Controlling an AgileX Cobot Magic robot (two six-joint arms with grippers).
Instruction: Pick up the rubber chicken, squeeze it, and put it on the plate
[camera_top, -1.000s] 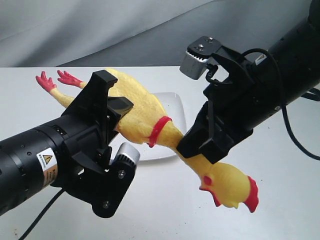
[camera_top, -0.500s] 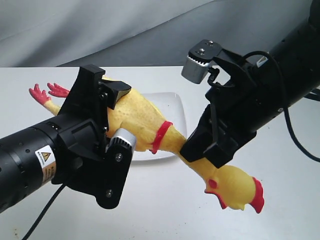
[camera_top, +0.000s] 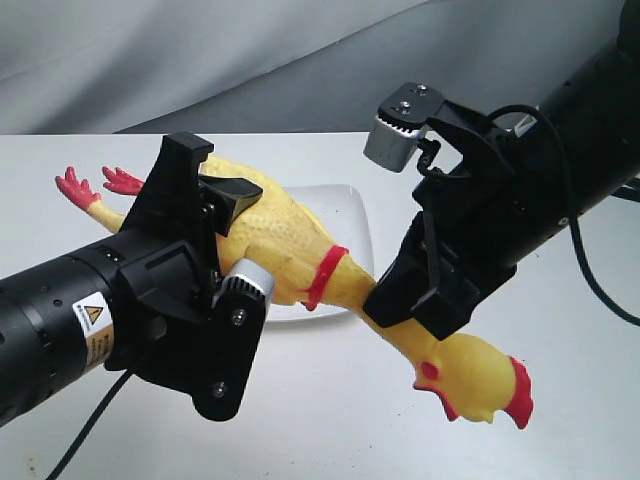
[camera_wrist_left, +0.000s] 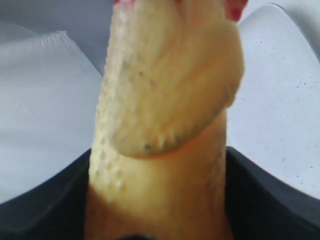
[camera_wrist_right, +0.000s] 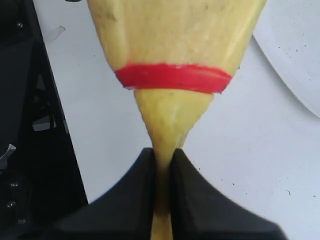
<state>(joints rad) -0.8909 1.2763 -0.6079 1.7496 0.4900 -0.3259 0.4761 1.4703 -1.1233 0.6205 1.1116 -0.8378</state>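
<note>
The yellow rubber chicken hangs in the air, stretched between both grippers above the white table. My left gripper is shut on its bumpy body, which fills the gap between the black jaws. My right gripper is shut on the thin neck just past the red band, pinching it flat. The head with its red comb droops low on the right, and the red feet stick out on the left. The white plate lies on the table under the body, mostly hidden.
The white table spreads under both arms, with a grey cloth backdrop behind it. A black cable loops off the right arm over the table. A corner of the plate shows in the right wrist view.
The chicken has shifted: its feet moved left and lower, its head sank lower to the right. The left gripper has opened wider around the body. Both grips hold.
</note>
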